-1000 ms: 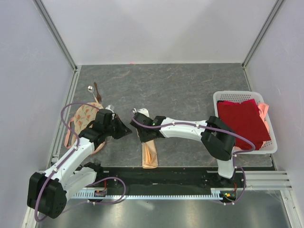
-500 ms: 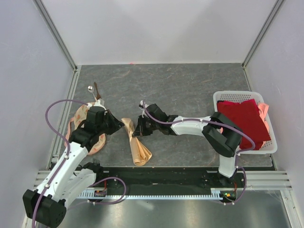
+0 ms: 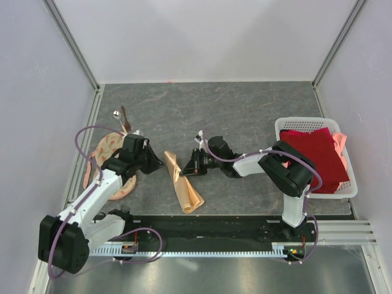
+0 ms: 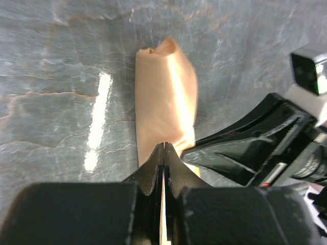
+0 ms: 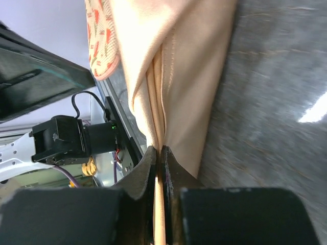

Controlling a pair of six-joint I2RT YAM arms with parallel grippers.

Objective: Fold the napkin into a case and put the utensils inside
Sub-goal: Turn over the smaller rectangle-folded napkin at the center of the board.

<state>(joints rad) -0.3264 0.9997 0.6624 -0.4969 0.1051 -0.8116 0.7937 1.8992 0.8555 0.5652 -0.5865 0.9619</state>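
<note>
The peach-orange napkin (image 3: 187, 193) lies folded into a narrow oblong case on the dark table, slanting from upper left to lower right. My left gripper (image 3: 160, 164) is shut and empty beside its upper left end; in the left wrist view the jaws (image 4: 163, 146) are above the napkin (image 4: 164, 97). My right gripper (image 3: 186, 171) is shut on the strip's right edge, and the right wrist view shows the napkin (image 5: 184, 76) running between the jaws (image 5: 159, 149). The silver spoon (image 3: 116, 114) and the dark brown stick (image 3: 125, 116) lie at the far left, apart from both grippers.
A round cream cloth with orange print (image 3: 109, 149) lies under the left arm, also seen in the right wrist view as the printed cloth (image 5: 100, 38). A white lattice basket (image 3: 286, 124) at the right holds a dark red cloth (image 3: 315, 156).
The folded napkin has been dragged from the near edge up and leftward and now slants. My left gripper stayed shut and empty beside its upper end. The right gripper turned.
</note>
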